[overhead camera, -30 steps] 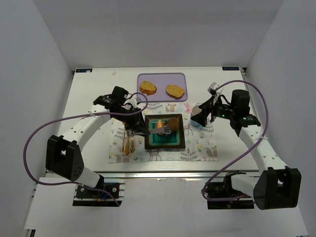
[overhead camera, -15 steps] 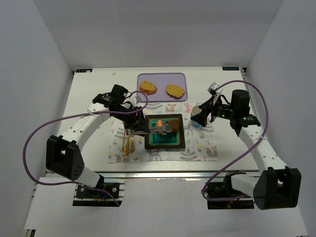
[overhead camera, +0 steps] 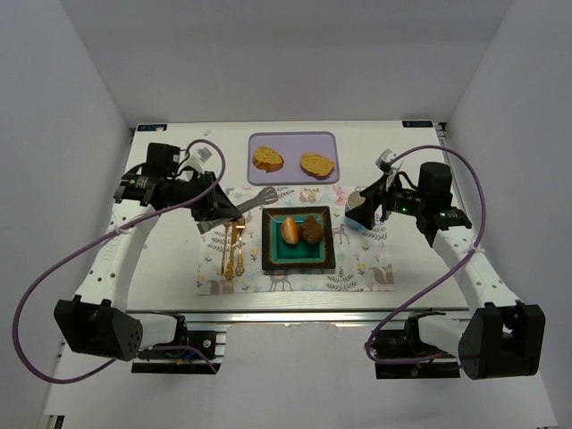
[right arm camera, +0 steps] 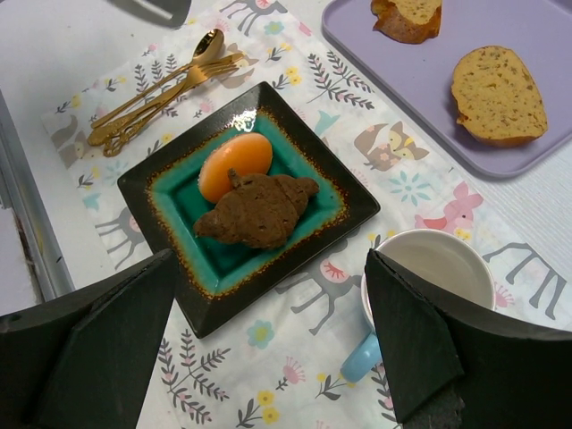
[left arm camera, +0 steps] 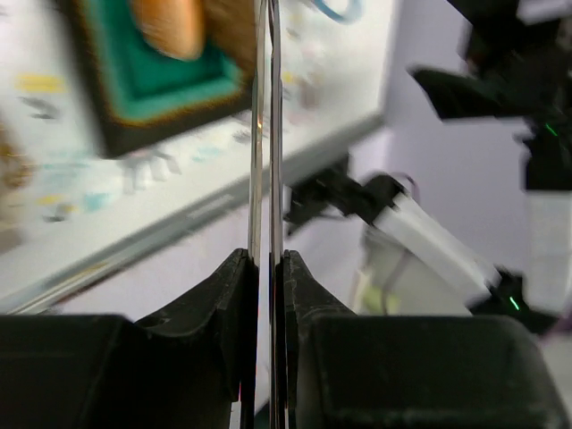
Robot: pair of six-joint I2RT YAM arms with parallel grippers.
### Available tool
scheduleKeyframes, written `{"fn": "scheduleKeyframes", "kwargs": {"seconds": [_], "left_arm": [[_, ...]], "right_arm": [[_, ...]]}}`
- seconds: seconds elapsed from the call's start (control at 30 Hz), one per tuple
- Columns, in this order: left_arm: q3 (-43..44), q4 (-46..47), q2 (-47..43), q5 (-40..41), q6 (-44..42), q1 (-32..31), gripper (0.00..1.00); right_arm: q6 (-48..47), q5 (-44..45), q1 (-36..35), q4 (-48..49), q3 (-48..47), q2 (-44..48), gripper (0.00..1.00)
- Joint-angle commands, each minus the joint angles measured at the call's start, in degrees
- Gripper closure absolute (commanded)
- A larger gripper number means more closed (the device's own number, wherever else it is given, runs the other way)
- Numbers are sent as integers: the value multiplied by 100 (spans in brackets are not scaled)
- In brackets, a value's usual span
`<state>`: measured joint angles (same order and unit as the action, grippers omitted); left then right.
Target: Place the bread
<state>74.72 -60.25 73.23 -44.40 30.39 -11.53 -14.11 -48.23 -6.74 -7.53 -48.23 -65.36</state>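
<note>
A dark square plate (overhead camera: 323,259) with a teal centre sits on the patterned placemat. It holds an orange bun (overhead camera: 290,229) and a brown croissant (overhead camera: 312,229) side by side. My left gripper (overhead camera: 214,207) is left of the plate and shut on silver tongs (overhead camera: 253,197), whose tips point toward the plate's far left corner. In the left wrist view the tongs (left arm camera: 265,134) run straight out between the shut gripper (left arm camera: 265,255). My right gripper (overhead camera: 365,207) is open and empty, above the mug. The right wrist view shows the gripper (right arm camera: 268,259), plate (right arm camera: 353,210), croissant (right arm camera: 259,210) and bun (right arm camera: 234,165).
A purple tray (overhead camera: 293,141) at the back holds two bread slices (overhead camera: 267,158) (overhead camera: 317,164). Gold cutlery (overhead camera: 232,250) lies on the placemat left of the plate. A white and blue mug (right arm camera: 429,277) stands right of the plate.
My left arm has pulled back to the left with the tongs, away from above the plate. The croissant now lies on the plate beside the bun. The right arm has not moved.
</note>
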Motion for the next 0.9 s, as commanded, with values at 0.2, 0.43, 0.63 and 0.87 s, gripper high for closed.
{"fn": "scheduleKeyframes", "kwargs": {"seconds": [0.2,0.43,0.63,0.87], "left_arm": [[-324,708,587,4991,-840,721,88],[-1600,2921,1228,5468,-1430,1469,87],[-2198,3748,1684,5434,-2072,1908,73],[-1926,3328,2617,5003,-2169,2322,49]], "right_arm": [[-197,-178,24,-73,-257,32,11],[-566,-29,24,-381,-389,182,11],[-426,-46,24,-398,-407,199,11],[-646,-99,24,-749,-591,112,10]]}}
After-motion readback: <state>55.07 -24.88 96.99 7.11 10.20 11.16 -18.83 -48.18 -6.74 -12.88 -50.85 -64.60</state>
